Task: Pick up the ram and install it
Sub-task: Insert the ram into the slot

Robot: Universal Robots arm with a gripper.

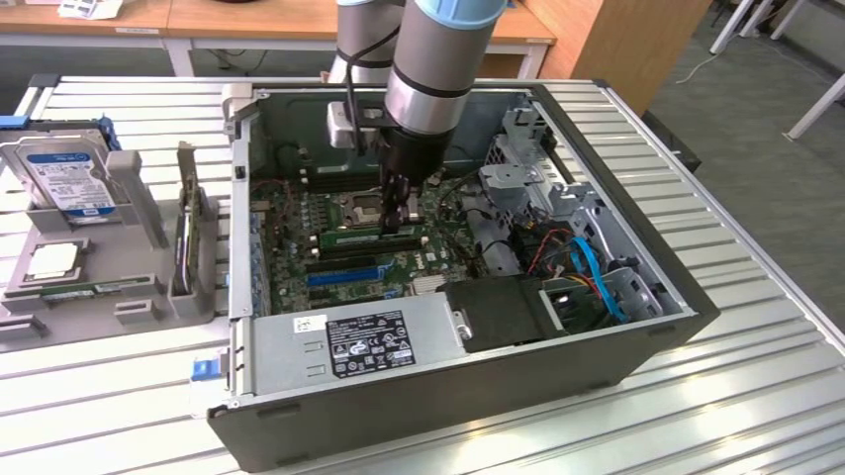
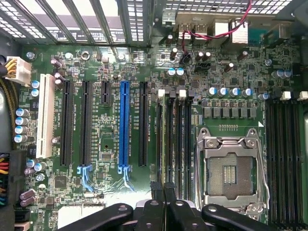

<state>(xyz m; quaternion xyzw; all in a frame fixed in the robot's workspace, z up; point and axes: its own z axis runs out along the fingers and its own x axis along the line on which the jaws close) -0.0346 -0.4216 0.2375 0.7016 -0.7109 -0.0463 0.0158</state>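
My fingers (image 2: 157,199) are pressed close together, pinching the top edge of the ram (image 1: 354,238). The thin green stick stands on its edge in a black slot on the motherboard (image 2: 110,72), just beside the silver processor socket (image 2: 230,171), deep inside the open computer case (image 1: 660,332). My gripper (image 1: 394,226) points straight down.

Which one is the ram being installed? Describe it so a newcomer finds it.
Inside the open computer case, on the motherboard, the ram is the long green stick right under the gripper. Its neighbours are black slots and a blue slot; it alone is green.
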